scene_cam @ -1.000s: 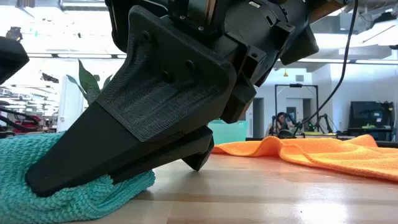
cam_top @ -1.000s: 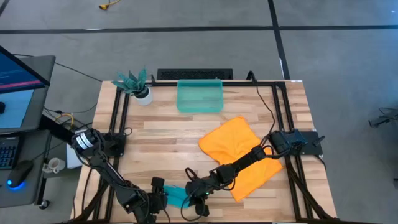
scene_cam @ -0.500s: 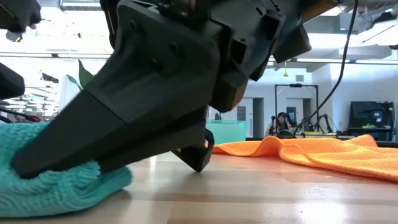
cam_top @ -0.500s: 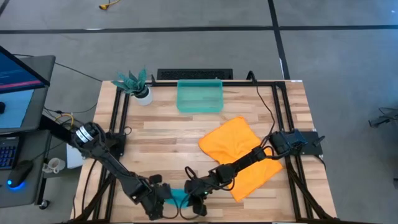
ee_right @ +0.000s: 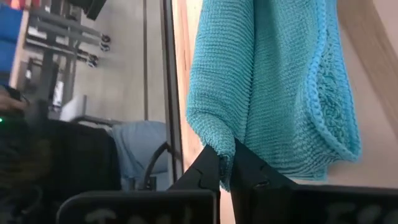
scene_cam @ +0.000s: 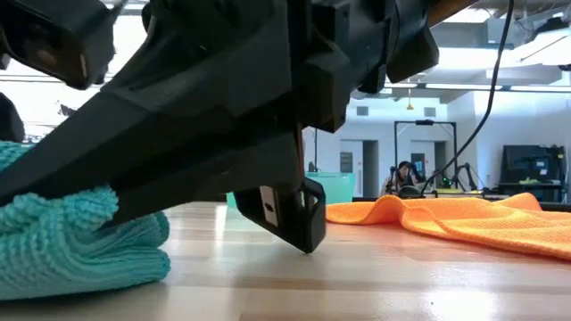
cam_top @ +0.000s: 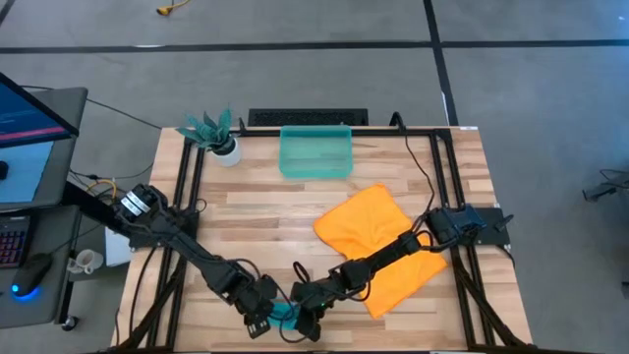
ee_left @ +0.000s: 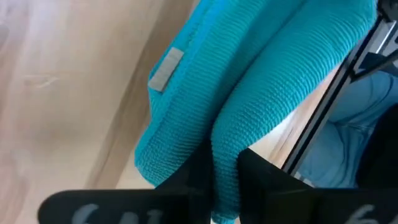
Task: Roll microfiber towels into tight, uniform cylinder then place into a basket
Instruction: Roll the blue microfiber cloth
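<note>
The wooden table (cam_top: 265, 211) carries everything, and places are given here from the translucent teal basket (cam_top: 315, 152) at its far edge. The orange towel (cam_top: 378, 246) is spread flat on the operator's side of the basket, a little to the right, untouched. The teal towel (cam_top: 285, 315) is bunched at the near edge, well apart from the basket and slightly left of it. It is pinched from both ends: the left gripper (cam_top: 263, 317) is clamped on a fold at its left, the right gripper (cam_top: 307, 321) on a fold at its right. Its long axis is judged to run from one gripper to the other, parallel to the basket's long side. Neither arm is nearer; rolling would turn about that axis.
</note>
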Robot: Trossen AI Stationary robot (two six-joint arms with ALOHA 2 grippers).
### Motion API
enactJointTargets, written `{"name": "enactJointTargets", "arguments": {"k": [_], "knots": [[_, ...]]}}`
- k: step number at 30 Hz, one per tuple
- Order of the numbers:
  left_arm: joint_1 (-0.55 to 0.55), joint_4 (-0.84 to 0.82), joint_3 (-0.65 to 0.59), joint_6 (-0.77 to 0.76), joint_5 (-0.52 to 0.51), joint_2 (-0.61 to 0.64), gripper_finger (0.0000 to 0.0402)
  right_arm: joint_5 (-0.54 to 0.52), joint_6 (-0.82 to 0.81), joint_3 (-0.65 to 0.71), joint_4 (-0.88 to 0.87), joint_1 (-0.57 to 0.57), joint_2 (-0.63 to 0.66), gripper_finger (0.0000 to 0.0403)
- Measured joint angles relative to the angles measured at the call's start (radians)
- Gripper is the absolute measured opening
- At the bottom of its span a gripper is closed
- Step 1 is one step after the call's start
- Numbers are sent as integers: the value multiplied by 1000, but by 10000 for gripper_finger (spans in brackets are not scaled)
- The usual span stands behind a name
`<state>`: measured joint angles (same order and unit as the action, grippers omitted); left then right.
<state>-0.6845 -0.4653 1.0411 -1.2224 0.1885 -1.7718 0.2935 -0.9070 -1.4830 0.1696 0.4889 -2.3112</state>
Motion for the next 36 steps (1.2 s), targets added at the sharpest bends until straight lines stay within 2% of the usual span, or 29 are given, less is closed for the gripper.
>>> {"name": "enactJointTargets", "arguments": {"k": [9, 13, 16, 20, 23, 26, 29, 32, 36], "knots": [[23, -51, 3, -2, -5, -2, 29, 6, -29, 0, 2, 2, 0, 33], [23, -47, 2, 18, 5, -43, 29, -19, 16, 1, -7, 6, 0, 60], [22, -41, 2, 67, 41, -74, 29, 3, 31, 3, -24, 10, 5, 88], [22, -47, 2, 89, 31, -73, 29, 46, 40, 2, -33, 6, 4, 120], [22, -48, 2, 89, 28, -72, 29, 75, 49, 3, -27, 4, 9, 133], [22, -48, 2, 91, 27, -72, 29, 90, 135, 7, -7, 12, 20, 135], [27, -44, 1, 93, 26, -73, 28, 63, 244, 10, 105, 32, 28, 130], [37, -33, 0, 93, 26, -73, 28, -33, 285, 3, 242, 46, 40, 119], [41, 0, -1, 93, 27, -74, 28, -87, 278, 8, 210, 38, 23, 106]]}}
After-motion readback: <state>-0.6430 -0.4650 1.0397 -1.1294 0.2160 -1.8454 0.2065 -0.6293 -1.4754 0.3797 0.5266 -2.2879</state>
